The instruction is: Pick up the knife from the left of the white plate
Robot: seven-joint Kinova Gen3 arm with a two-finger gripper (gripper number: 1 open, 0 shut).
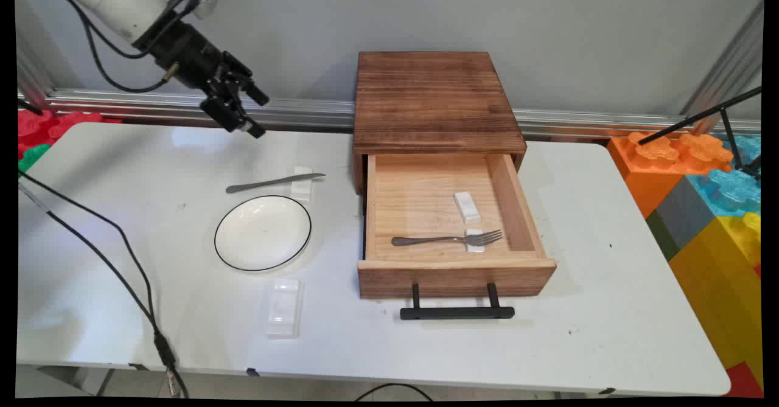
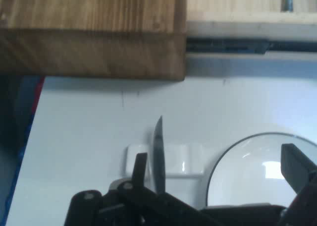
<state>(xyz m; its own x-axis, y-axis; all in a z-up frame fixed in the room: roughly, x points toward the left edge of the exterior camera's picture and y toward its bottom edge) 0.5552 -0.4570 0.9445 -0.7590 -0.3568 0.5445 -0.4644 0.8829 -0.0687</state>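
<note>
While it hangs in the air over the table's far left corner, the gripper tilts down and to the right — fingers spread wide, holding nothing. Nearest below it, well apart, a knife rests across a small white block, just beyond a white plate. A fork lies in the open wooden drawer.
</note>
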